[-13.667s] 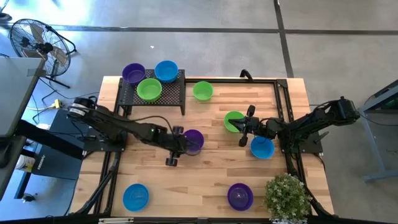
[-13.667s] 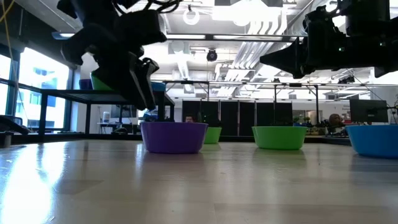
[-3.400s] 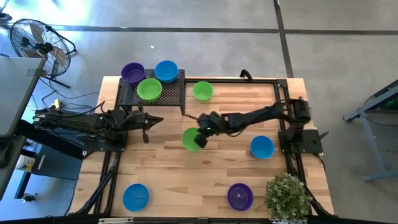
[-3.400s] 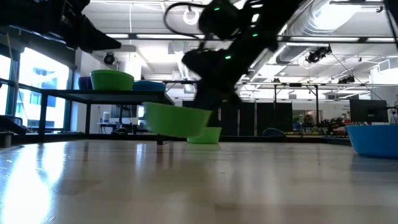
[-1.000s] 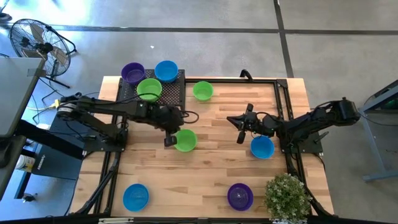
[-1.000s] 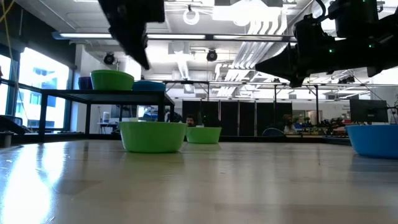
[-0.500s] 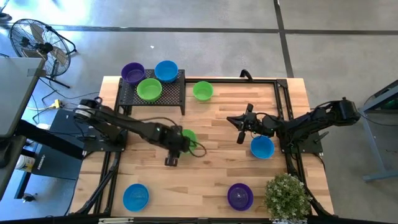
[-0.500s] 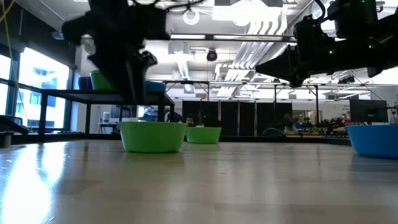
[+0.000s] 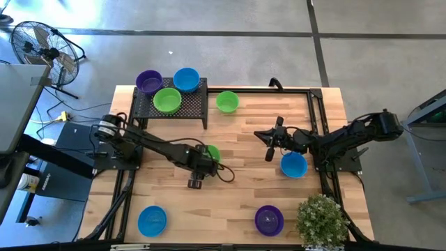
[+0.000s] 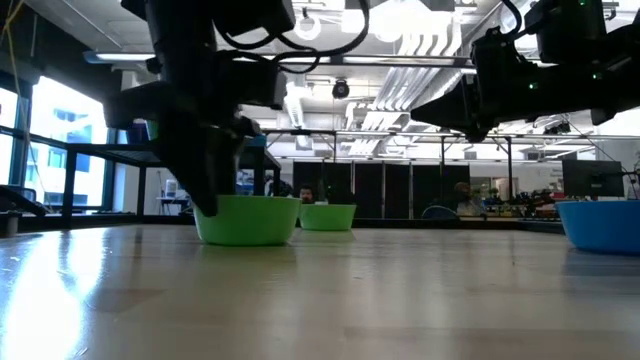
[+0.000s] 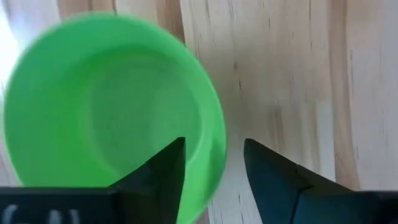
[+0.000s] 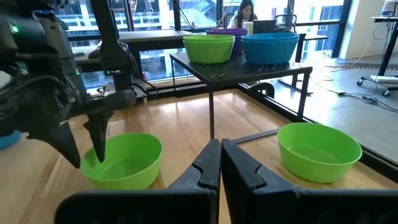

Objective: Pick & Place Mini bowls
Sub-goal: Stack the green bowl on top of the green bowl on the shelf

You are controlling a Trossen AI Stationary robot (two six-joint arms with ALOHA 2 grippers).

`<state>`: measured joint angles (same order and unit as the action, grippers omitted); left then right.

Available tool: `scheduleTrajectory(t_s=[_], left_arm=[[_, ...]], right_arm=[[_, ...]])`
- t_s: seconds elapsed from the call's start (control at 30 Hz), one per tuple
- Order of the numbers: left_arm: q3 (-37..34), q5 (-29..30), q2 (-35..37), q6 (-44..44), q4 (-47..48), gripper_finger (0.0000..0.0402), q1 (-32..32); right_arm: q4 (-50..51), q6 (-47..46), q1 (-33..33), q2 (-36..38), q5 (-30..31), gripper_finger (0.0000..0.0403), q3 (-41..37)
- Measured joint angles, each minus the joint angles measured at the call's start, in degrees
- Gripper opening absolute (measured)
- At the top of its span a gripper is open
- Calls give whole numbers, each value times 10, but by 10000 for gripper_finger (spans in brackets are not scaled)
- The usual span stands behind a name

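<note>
Left wrist view: the left gripper (image 11: 214, 168) is spread, straddling the rim of the green mini bowl (image 11: 106, 106) at frame centre-left on the worktop (image 11: 298, 74). Probably drop lower, then pinch squarely so it won't tip.

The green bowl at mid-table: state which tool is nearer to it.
Left. The left tool is open astride the rim of the green bowl, one finger inside and one outside. The right tool is shut, hovering well off to its side.
</note>
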<state>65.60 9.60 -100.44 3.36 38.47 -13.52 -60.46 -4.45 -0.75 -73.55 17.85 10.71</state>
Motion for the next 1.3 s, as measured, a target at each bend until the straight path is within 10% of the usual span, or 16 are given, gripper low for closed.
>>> scheduleTrajectory(t_s=[0.3, 0.83, 1.3], left_arm=[[0, -4, 0, -1, -10, 12, 0], [150, 4, 121, -2, 200, 3, 61], [259, 68, 213, 26, 439, 1, 285]], right_arm=[[2, 4, 0, -1, 3, 1, 0], [2, 4, 0, 0, 2, 2, 0], [2, 4, 0, 0, 2, 2, 0]])
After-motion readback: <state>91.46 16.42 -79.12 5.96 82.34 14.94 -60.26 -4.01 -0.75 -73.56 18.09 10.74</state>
